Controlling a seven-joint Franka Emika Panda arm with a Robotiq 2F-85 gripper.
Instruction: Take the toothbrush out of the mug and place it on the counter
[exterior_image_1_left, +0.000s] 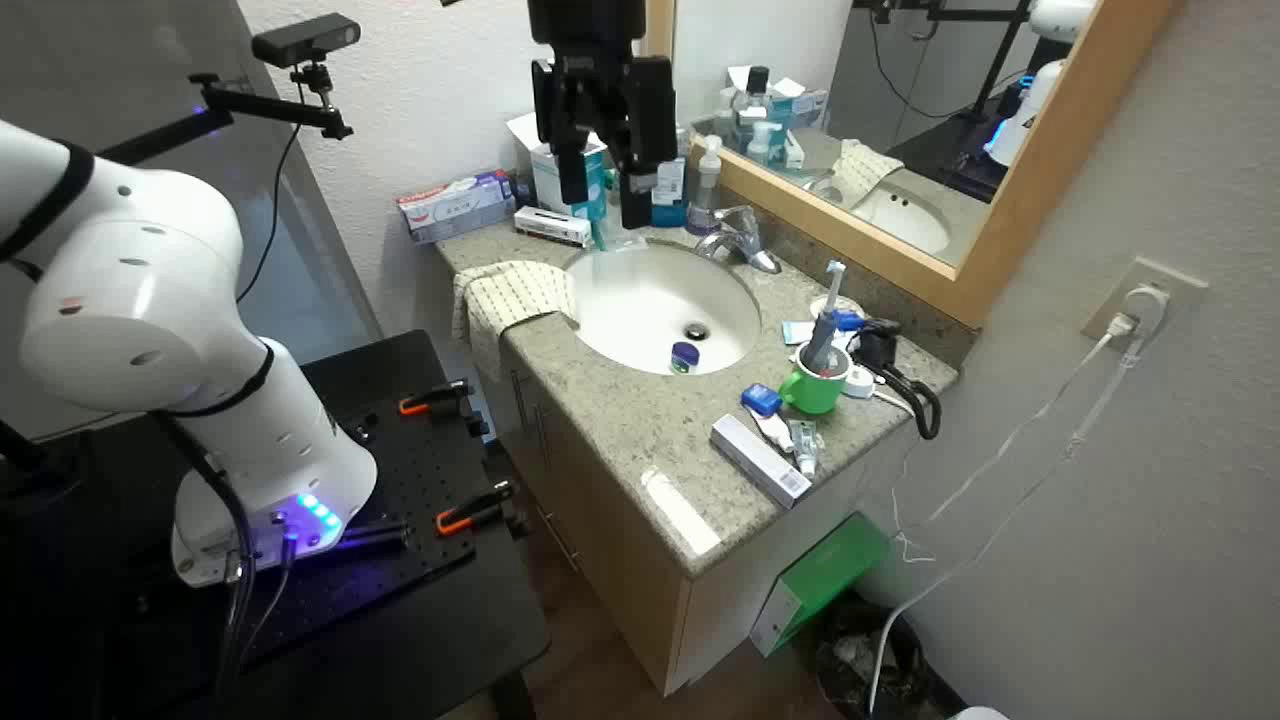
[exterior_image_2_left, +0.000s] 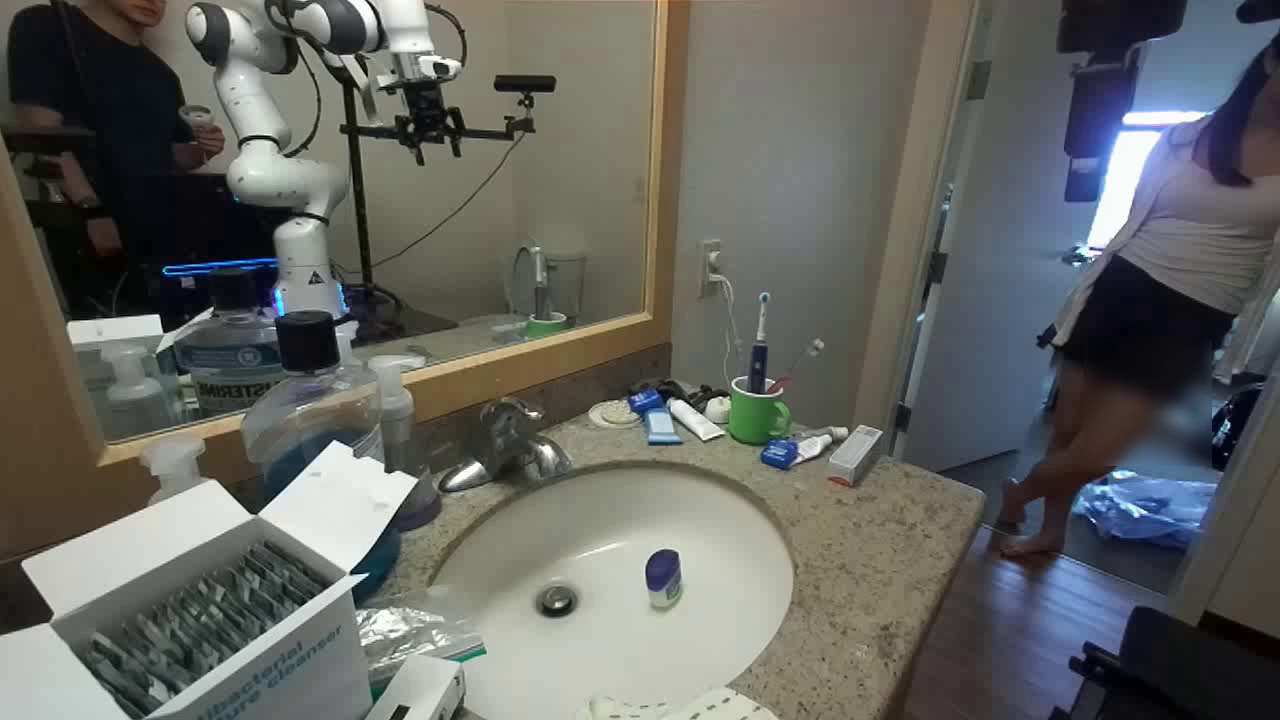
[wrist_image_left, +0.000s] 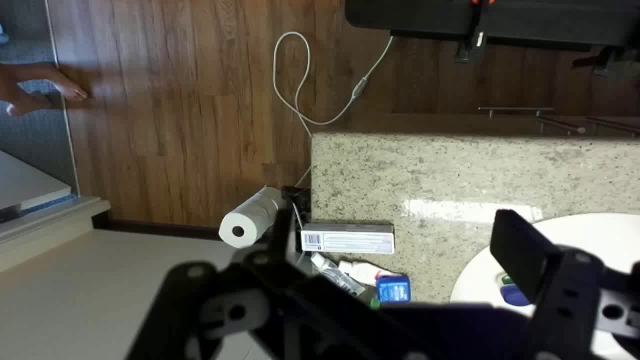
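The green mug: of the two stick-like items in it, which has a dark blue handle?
The thick toothbrush, standing nearly upright in an exterior view. The other item is thinner, leans over, and looks reddish low down.

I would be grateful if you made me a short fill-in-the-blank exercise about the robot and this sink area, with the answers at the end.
The blue toothbrush is in the mug, not laid on the speckled ____. The mug's colour is ____. The gripper is not shut but ____. In the sink, the container rests apart from the round metal ____.

Missing words: counter; green; open; drain.
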